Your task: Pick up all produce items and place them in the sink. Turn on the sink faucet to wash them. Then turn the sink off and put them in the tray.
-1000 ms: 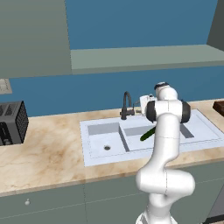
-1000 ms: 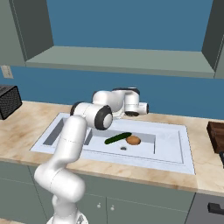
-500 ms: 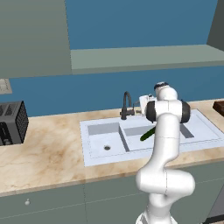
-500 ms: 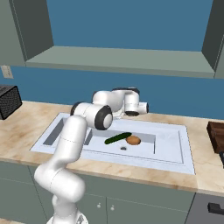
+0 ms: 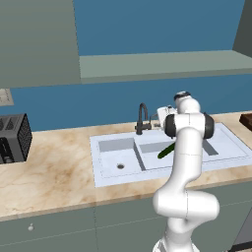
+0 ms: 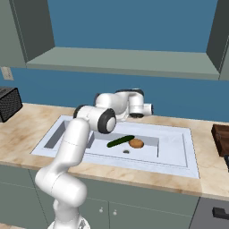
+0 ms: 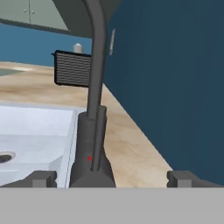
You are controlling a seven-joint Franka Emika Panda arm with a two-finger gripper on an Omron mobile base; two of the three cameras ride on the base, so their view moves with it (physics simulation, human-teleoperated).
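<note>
Long dark green cucumber (image 6: 120, 141) and small brown potato (image 6: 136, 143) already in larger basin of pale double sink (image 6: 188, 150). Hand (image 7: 111, 178) spread wide, empty, straddling thin black gooseneck faucet (image 7: 92, 131). Washing, shut-off, dark brown tray (image 6: 221, 138) transfer outstanding.

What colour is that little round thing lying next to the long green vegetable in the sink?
Brownish orange. The potato shows best in the right base view, beside the cucumber.

Cucumber (image 6: 120, 142) and potato (image 6: 136, 143) lie in sink (image 6: 174, 152).
</note>
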